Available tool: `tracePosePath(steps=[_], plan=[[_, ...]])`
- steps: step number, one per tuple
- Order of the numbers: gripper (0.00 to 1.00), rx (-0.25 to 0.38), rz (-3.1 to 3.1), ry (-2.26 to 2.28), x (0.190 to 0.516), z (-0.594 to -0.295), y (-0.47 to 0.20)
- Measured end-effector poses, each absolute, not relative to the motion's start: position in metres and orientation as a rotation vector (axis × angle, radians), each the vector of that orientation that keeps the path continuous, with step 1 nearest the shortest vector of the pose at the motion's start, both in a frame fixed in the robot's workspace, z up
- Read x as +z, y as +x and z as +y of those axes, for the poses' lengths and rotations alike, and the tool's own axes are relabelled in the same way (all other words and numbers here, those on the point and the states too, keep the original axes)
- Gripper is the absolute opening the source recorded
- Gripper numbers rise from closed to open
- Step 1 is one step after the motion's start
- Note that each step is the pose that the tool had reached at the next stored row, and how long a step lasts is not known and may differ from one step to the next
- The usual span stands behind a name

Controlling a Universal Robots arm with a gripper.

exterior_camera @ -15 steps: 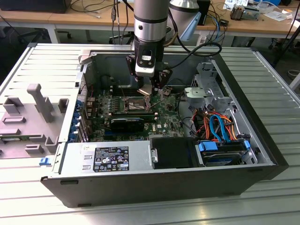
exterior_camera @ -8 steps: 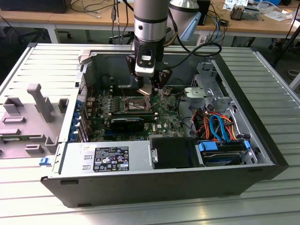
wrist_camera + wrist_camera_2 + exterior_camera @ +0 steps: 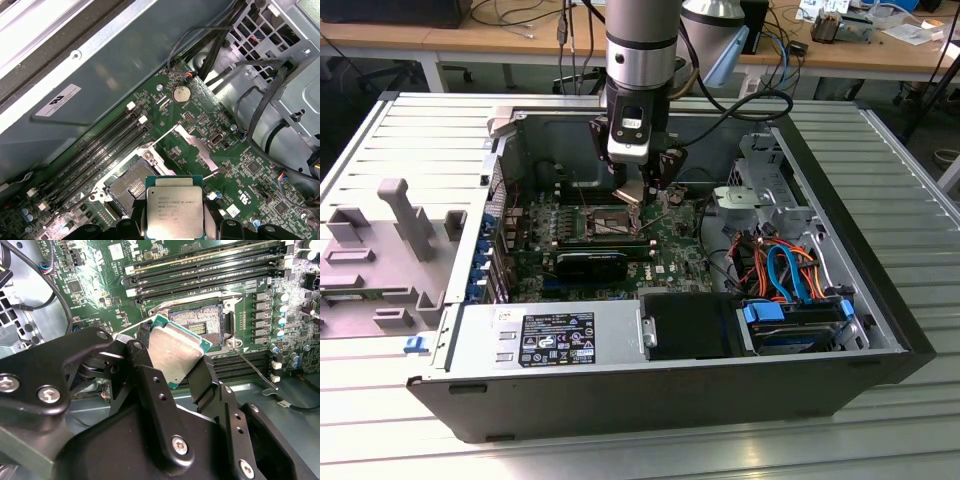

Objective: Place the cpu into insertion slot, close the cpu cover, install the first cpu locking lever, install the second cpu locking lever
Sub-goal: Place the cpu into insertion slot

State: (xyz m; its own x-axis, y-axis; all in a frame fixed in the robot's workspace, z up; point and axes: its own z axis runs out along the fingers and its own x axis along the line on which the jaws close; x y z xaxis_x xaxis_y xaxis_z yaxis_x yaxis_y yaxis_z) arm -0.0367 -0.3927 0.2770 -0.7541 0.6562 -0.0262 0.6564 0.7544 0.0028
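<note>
My gripper (image 3: 645, 190) hangs inside the open computer case, shut on the cpu (image 3: 175, 352), a small square chip with a dull silver top. In both wrist views a black finger (image 3: 142, 365) grips the cpu (image 3: 175, 207) on each side. The chip is tilted and held just above and beside the open insertion slot (image 3: 200, 322), whose contact field (image 3: 131, 186) is bare. The cpu cover (image 3: 200, 147) stands swung open next to the socket. A thin wire locking lever (image 3: 255, 371) sticks up beside the slot.
Rows of memory slots (image 3: 200, 270) run along both sides of the socket. The case (image 3: 880, 200) also holds a power supply (image 3: 550, 335), a blue-handled drive cage (image 3: 800, 320) and loose orange and blue cables (image 3: 780, 265). A grey fixture (image 3: 400, 230) lies outside on the exterior view's left.
</note>
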Motion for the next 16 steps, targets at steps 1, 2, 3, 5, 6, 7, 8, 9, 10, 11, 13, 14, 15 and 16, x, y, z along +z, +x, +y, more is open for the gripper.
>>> tracePosePath(steps=[1, 2, 3, 5, 6, 7, 8, 9, 10, 11, 13, 14, 15, 16], plan=[[0.54, -0.01, 2.918, 1.093, 0.277, -0.3927, -0.0367], [0.54, -0.01, 2.917, 1.095, 0.277, -0.3927, -0.0367], [0.54, -0.01, 2.917, 1.096, 0.277, -0.3927, -0.0368], [0.54, -0.01, 2.916, 1.099, 0.277, -0.3927, -0.0368], [0.54, -0.01, 2.915, 1.1, 0.277, -0.3927, -0.0368], [0.54, -0.01, 2.915, 1.101, 0.277, -0.3927, -0.0368], [0.54, -0.01, 2.914, 1.103, 0.277, -0.3927, -0.0368], [0.54, -0.01, 2.913, 1.105, 0.277, -0.3927, -0.0368], [0.54, -0.01, 2.913, 1.106, 0.277, -0.3927, -0.0368], [0.54, -0.01, 2.913, 1.108, 0.277, -0.3927, -0.0368], [0.54, -0.011, 2.912, 1.11, 0.277, -0.3927, -0.0367], [0.54, -0.011, 2.911, 1.111, 0.277, -0.3927, -0.0368], [0.54, -0.01, 2.911, 1.112, 0.277, -0.3927, -0.0368], [0.54, -0.011, 2.91, 1.115, 0.277, -0.3927, -0.0368]])
